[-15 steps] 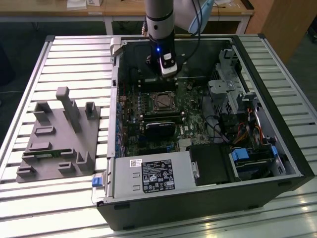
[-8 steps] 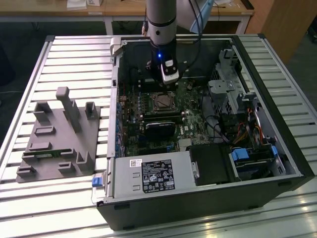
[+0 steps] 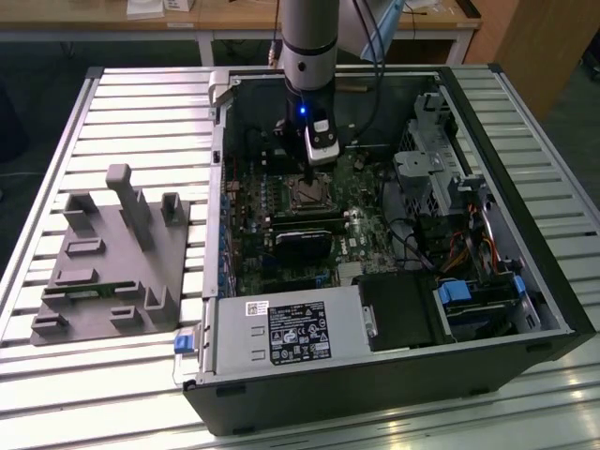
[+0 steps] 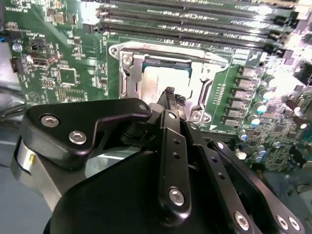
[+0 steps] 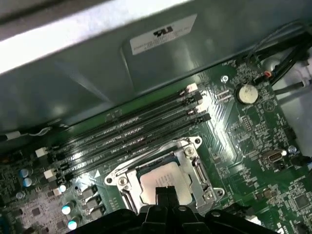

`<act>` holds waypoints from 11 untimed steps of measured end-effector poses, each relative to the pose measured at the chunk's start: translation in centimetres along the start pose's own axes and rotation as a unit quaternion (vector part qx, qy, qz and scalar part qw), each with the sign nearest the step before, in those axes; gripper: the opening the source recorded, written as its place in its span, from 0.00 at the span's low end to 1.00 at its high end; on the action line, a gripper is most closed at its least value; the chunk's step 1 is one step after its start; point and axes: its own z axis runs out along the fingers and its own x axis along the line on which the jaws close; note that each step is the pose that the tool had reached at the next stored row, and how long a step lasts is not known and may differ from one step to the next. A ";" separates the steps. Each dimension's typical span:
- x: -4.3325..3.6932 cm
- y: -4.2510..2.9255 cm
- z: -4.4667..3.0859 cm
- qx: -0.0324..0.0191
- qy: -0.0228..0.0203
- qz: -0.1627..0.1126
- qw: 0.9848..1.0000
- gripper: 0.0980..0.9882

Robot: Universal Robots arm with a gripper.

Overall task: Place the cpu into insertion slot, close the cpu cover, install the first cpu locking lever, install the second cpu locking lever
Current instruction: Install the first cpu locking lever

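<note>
The cpu [image 5: 163, 179] already lies in the insertion slot [image 4: 127, 78] with the cpu cover [image 5: 202, 176] down around it, so I judge the lever step is in hand; next calls for a precise press at the socket edge. The end effector [image 4: 171, 93] hangs just above the chip, fingertips pinched narrow, holding nothing. One cpu, one socket, eight memory slots [image 5: 131, 131].
</note>
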 end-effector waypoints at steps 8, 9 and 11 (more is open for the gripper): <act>0.00 0.00 0.04 0.011 -0.005 -0.002 1.000 0.01; 0.00 0.00 0.05 0.010 -0.004 -0.007 1.000 0.01; 0.00 0.00 0.09 0.009 -0.003 -0.025 1.000 0.01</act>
